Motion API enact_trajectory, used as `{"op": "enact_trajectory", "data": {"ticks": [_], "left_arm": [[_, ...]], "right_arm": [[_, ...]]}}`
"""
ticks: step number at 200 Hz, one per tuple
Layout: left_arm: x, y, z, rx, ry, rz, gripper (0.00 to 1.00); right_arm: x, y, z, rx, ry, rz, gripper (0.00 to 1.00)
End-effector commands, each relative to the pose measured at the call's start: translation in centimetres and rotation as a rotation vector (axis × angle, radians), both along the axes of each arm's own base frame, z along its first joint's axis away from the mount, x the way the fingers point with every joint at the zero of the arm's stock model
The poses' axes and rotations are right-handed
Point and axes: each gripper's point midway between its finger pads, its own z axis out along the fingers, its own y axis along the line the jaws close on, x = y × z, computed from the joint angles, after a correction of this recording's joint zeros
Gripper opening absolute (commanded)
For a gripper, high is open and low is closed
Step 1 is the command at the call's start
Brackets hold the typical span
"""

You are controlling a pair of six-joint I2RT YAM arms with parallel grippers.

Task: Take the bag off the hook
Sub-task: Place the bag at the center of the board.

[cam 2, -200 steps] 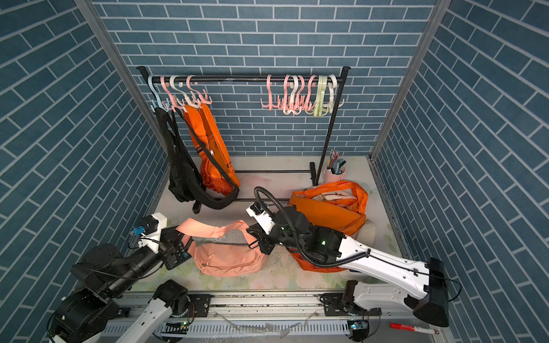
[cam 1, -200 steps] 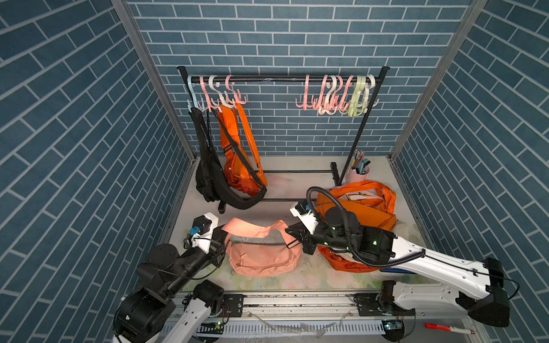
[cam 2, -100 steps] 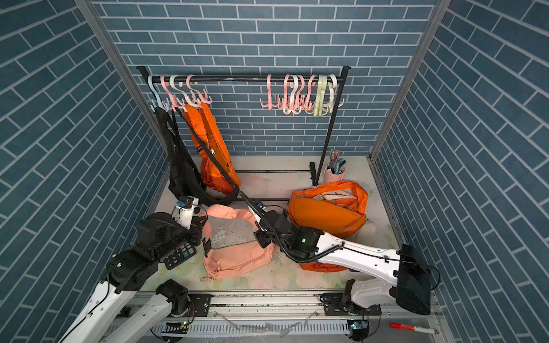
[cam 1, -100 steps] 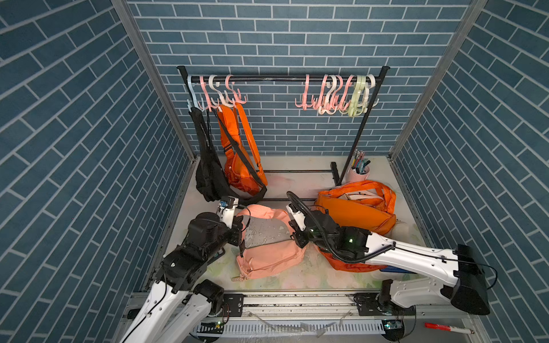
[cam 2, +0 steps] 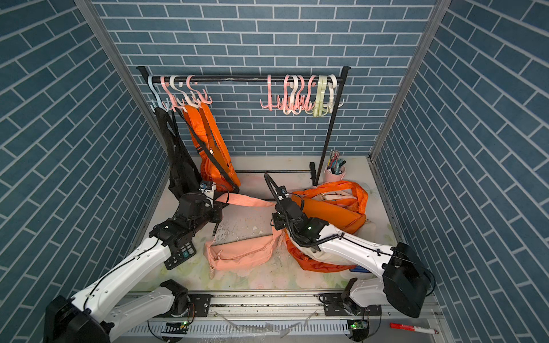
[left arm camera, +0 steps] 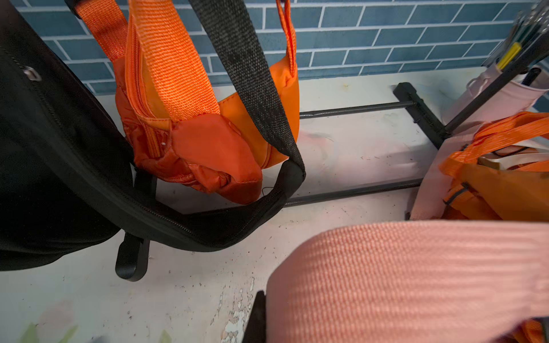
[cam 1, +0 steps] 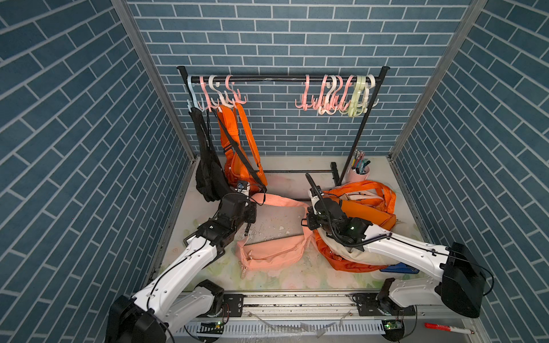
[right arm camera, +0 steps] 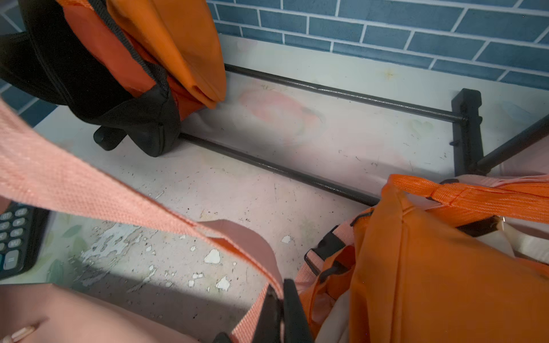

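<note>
The left gripper (cam 1: 252, 205) is squeezed shut on the pink strap (cam 1: 282, 202), close to the hanging black bag (cam 1: 208, 175). The right gripper (right arm camera: 280, 311) pinches the same strap, beside the orange bag (cam 1: 365, 213) on the table (cam 1: 282, 279). The pink bag (cam 1: 271, 252) is soft, with a zip. It lies on the table, off the hooks (cam 1: 228, 89). Half a second ago it was already spread out, its strap looped between the grippers. Now it still lies spread out and its strap is pulled long.
</note>
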Motion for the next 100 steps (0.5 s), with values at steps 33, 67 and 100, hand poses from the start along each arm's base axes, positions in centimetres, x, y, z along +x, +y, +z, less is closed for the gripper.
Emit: {"op": "enact_trajectory", "data": {"ticks": [33, 67, 100], "left_arm": [[4.3, -2.4, 0.3, 0.074, -0.079, 0.013, 0.00], [6.0, -3.2, -0.5, 0.113, -0.080, 0.011, 0.00], [7.4, -4.3, -1.5, 0.119, -0.071, -0.005, 0.00]], "right_arm": [[2.7, 0.1, -2.5, 0.039, 0.071, -0.028, 0.00], [4.9, 0.1, -3.5, 0.031, 0.101, -0.045, 0.00], [7.0, -0.3, -3.6, 0.035, 0.111, -0.076, 0.00]]}}
